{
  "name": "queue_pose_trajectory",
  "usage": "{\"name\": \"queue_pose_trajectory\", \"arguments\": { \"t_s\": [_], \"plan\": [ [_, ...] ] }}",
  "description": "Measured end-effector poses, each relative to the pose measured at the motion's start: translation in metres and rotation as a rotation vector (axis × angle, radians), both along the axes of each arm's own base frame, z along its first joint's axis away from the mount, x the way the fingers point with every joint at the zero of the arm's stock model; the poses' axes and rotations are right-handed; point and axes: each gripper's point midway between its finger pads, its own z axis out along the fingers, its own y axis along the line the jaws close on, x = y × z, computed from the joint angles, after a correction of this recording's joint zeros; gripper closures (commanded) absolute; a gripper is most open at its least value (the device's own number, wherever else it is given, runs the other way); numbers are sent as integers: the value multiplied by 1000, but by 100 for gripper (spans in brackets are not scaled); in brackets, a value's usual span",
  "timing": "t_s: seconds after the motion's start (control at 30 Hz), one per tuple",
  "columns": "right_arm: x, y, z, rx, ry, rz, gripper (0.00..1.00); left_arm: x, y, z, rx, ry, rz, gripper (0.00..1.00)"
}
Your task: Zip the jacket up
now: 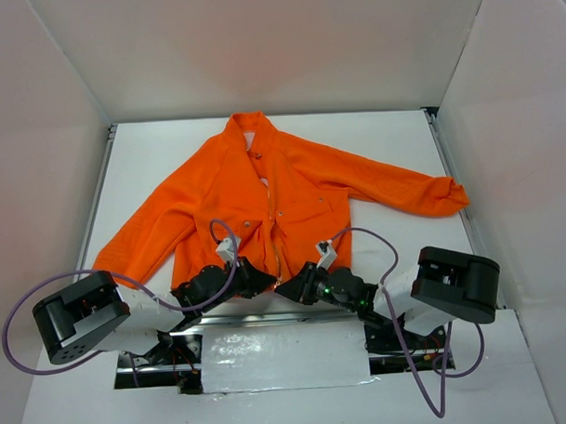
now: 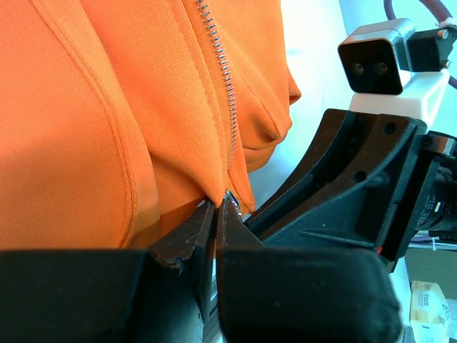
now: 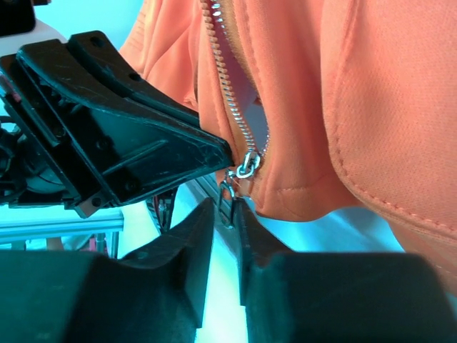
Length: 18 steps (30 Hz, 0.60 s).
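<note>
At the fleecy jacket [image 1: 301,197] hem, left fingers [image 2: 187,230] pinch cloth, right fingers [image 3: 191,239] close on the metal pull [image 3: 229,194].

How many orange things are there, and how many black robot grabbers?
orange jacket: 1
black grippers: 2, the left gripper and the right gripper
Total: 3
</note>
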Motion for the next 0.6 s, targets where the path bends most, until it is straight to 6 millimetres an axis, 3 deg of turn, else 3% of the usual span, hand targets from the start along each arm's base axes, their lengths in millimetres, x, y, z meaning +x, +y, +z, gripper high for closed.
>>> {"name": "queue_pose_trajectory", "arguments": {
  "t_s": [0.13, 0.27, 0.6],
  "plan": [
    [0, 0, -1, -2, 7, -1, 84, 0, 0, 0, 1, 0, 0, 100],
    [0, -1, -3, -5, 19, -6, 100, 0, 0, 0, 1, 0, 1, 100],
    [2, 2, -1, -43, 74, -25, 100, 1, 0, -2, 5, -3, 2, 100]
  ]
}}
